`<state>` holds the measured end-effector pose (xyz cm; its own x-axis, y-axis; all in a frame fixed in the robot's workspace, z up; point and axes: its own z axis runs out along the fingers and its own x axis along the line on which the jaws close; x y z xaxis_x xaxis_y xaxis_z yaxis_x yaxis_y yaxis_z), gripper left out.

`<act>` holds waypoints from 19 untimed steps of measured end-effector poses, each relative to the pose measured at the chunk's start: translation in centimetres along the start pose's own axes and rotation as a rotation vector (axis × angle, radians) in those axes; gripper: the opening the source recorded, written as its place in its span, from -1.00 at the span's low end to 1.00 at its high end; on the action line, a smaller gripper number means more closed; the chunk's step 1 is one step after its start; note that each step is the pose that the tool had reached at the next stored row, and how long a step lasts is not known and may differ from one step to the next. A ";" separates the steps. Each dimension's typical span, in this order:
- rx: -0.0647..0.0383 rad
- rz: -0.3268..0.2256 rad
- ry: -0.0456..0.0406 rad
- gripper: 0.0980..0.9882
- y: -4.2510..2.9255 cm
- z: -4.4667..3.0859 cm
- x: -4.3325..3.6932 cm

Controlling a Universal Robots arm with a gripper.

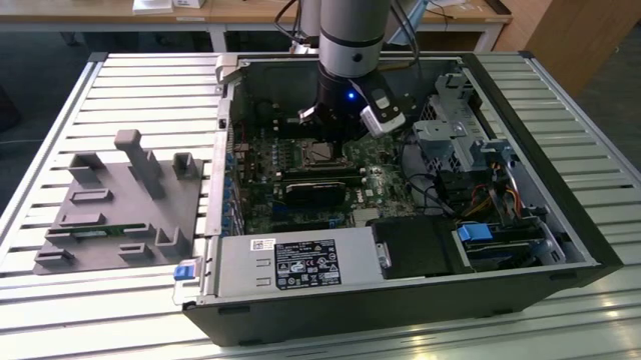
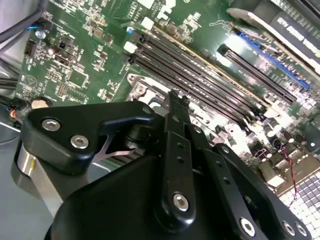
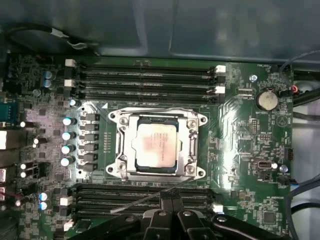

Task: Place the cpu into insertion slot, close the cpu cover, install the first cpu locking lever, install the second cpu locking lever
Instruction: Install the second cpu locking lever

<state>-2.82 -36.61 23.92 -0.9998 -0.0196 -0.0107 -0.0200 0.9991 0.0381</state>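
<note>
My pincer (image 3: 167, 210) sat lower centre of first wrist view, fingers pressed together, empty. Cpu (image 3: 156, 146) lay directly above it, frame centre, seated under cpu cover (image 3: 187, 145).

The cpu (image 3: 156, 145) is pale silver with a pinkish shine, and the cpu cover (image 3: 122, 150) around it is shiny silver. The board (image 3: 240, 150) is green. The gripper (image 3: 172, 200) is black.
</note>
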 end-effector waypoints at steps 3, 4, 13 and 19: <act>-0.002 0.000 0.0000 -0.98 -0.09 0.01 0.62; -0.003 0.000 -0.0001 -0.98 -0.10 0.02 0.78; -0.021 0.000 -0.0004 -0.98 -0.55 0.01 0.92; -0.031 0.000 -0.0006 -0.98 -0.84 0.01 1.18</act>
<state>-3.97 -37.47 23.87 -0.9998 -0.0192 -0.0112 -0.0199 0.9974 0.0687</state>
